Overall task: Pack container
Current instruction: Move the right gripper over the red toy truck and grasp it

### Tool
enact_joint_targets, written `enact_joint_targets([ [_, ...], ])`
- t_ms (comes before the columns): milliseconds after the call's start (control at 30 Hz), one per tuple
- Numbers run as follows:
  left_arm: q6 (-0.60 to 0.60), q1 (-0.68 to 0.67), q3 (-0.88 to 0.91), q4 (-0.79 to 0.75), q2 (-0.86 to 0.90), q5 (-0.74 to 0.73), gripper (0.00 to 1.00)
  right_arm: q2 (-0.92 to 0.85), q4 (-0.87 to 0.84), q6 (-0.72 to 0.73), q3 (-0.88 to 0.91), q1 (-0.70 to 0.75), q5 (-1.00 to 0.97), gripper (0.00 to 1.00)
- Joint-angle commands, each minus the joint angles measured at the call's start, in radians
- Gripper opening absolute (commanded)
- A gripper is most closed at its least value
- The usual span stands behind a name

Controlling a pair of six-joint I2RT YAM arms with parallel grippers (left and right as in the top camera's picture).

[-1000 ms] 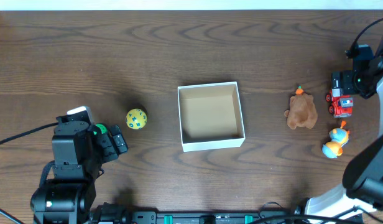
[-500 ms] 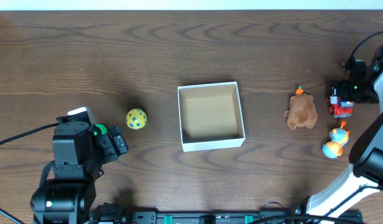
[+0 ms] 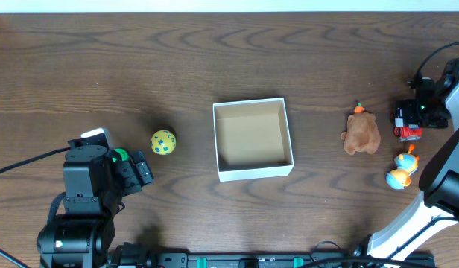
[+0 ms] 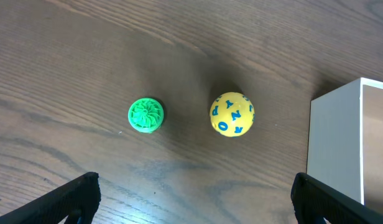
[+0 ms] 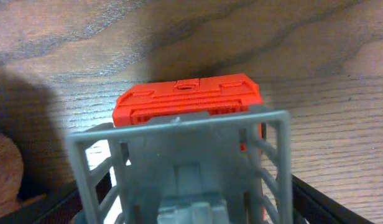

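Dark wooden bench (image 3: 103, 59), white box (image 3: 252, 140) at centre. Left hand (image 4: 194, 180) near front-left corner, spread wide, empty. Right hand (image 3: 414, 117) at right edge over red truck (image 5: 186, 102); grip unclear.

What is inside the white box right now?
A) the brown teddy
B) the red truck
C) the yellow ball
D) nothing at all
D: the container shows only its bare tan floor, while the yellow ball, brown teddy and red truck all sit outside it.

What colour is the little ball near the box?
The ball is yellow with blue letters printed all over it, clearest in the left wrist view.
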State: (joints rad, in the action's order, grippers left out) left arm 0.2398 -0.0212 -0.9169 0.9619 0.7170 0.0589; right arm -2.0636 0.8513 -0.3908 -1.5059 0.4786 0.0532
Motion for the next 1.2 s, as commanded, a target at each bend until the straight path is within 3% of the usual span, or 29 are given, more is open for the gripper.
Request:
enact_joint_targets([
  [0, 0.009, 0.005, -0.023, 0.002, 0.001, 0.001, 0.98, 0.000, -0.003, 0.032, -0.003, 0.005, 0.011, 0.80],
  [300, 0.009, 0.005, -0.023, 0.003, 0.001, 0.001, 0.98, 0.000, -0.003, 0.032, -0.004, 0.006, 0.011, 0.64],
  [833, 0.009, 0.005, -0.023, 0.002, 0.002, 0.001, 0.98, 0.000, 0.001, 0.040, -0.004, 0.006, 0.011, 0.48],
  [1167, 0.009, 0.005, -0.023, 0.003, 0.002, 0.001, 0.98, 0.000, 0.000, 0.062, -0.004, 0.006, 0.011, 0.47],
])
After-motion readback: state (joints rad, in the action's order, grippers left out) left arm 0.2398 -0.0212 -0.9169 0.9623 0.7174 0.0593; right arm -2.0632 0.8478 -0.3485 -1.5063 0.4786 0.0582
